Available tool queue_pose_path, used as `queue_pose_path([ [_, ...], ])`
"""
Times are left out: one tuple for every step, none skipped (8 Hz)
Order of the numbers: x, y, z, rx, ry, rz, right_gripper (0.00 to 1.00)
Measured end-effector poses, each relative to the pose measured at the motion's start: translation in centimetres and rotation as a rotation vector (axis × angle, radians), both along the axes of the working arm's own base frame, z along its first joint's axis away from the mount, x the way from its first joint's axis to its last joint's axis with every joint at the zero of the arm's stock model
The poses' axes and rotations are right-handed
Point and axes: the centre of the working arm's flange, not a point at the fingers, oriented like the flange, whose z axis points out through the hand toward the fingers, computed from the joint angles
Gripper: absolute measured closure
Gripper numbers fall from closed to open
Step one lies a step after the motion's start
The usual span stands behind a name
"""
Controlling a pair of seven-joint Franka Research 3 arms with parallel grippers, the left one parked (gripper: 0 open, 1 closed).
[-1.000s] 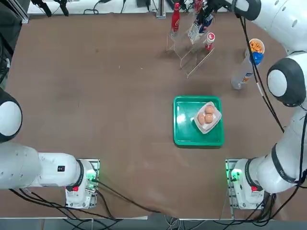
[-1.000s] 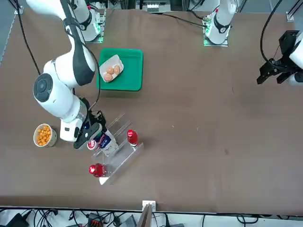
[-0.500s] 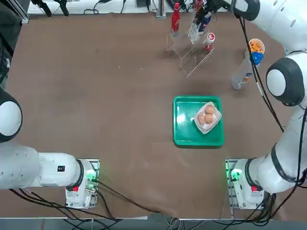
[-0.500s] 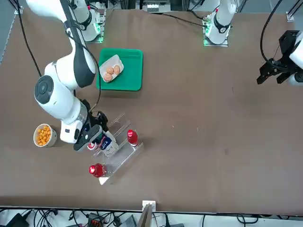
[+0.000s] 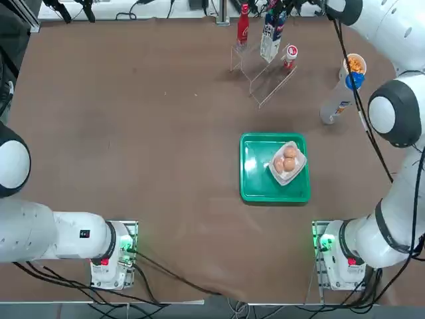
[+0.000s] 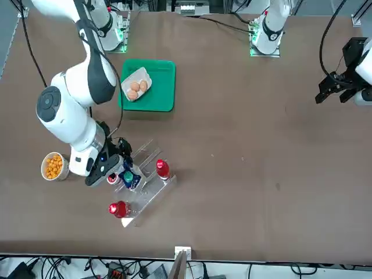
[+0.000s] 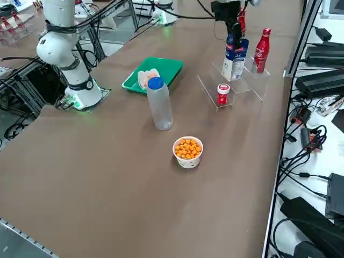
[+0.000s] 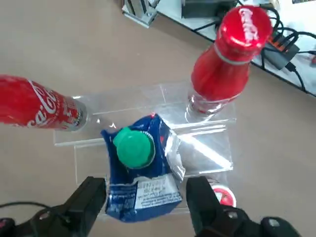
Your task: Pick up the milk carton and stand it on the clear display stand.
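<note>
The milk carton (image 8: 140, 173), blue and white with a green cap, stands upright on a middle step of the clear display stand (image 8: 202, 148). From the side, the carton (image 7: 235, 56) rises from the stand (image 7: 239, 86) near the table's far edge. My right gripper (image 8: 145, 185) hangs directly above the carton, open, with one finger (image 8: 91, 195) on each side of it. I cannot tell whether the fingers touch its sides. In the side view the gripper (image 7: 232, 27) sits just over the carton's top.
Two red cola bottles (image 8: 227, 64) (image 8: 39, 106) and a small red can (image 7: 223, 94) share the stand. A white bottle with a blue cap (image 7: 159, 105), a cup of orange snacks (image 7: 188, 151) and a green tray (image 5: 255, 179) holding eggs stand nearer my base.
The gripper held the tilted carton a second ago. It has since opened, and the carton now stands upright on the stand.
</note>
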Motion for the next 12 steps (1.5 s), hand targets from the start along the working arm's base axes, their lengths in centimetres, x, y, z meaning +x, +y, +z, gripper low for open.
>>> queue_pose_path([
  [0.0,0.1,0.3,0.0,0.004,-0.027,0.0],
  [0.0,0.0,0.9,-0.003,0.009,-0.049,0.0],
  [-0.2,-0.6,2.2,-0.016,0.017,-0.067,0.0],
  [-0.5,-2.1,4.1,-0.04,0.034,-0.088,0.0],
  [-1.0,-4.6,6.4,-0.062,0.053,-0.119,0.0],
  [-1.7,-7.6,8.9,-0.079,0.068,-0.16,0.0],
  [-2.5,-10.9,11.5,-0.09,0.074,-0.21,0.0],
  [-3.5,-14.1,13.7,-0.1,0.088,-0.26,0.0],
  [-4.6,-17.4,14.9,-0.119,0.127,-0.309,0.0],
  [-5.5,-20.7,15.8,-0.138,0.16,-0.361,0.0],
  [-6.6,-23.6,16.9,-0.145,0.179,-0.407,0.0],
  [-7.9,-25.8,17.8,-0.141,0.19,-0.44,0.0],
])
